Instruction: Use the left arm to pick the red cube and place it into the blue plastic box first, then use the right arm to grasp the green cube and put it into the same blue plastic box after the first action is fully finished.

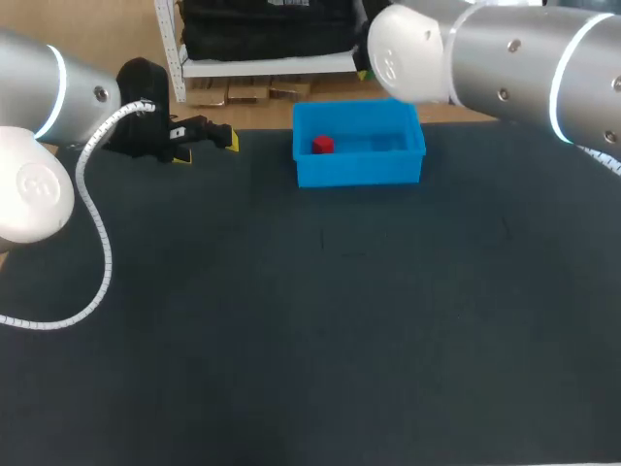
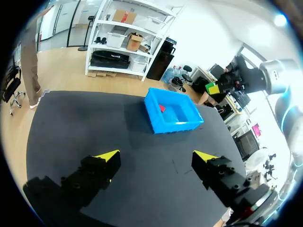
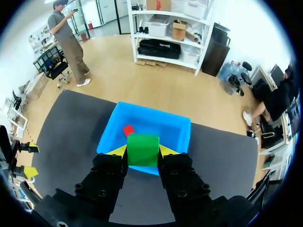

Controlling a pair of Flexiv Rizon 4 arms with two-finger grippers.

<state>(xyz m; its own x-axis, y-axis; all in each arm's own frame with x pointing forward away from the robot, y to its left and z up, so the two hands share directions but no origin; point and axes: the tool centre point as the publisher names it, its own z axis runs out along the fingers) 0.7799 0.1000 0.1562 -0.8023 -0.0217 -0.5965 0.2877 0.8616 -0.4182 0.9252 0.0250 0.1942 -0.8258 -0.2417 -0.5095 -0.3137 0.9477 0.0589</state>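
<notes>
The red cube (image 1: pixel 322 146) lies inside the blue plastic box (image 1: pixel 359 173), toward its left end, so I judge the first half of the task done. My left arm (image 1: pixel 39 184) sits at the far left of the surface (image 1: pixel 340 340), well apart from the box, with its jaws spread wide and nothing between them.

The step in hand is the second one. The right jaws are clamped on the green cube (image 3: pixel 142 149) from both sides, and they hold it in the air. In the right wrist view the box lies just ahead of and below the cube, which covers part of the near wall. I cannot tell from these views whether the cube is already over the opening or short of it.

For the next move, I would bring the right arm (image 1: pixel 505 68) forward until the cube sits squarely over the open interior. Then I would lower it past the rim and only then part the jaws. The free space to the right of the red cube looks the safest spot.
</notes>
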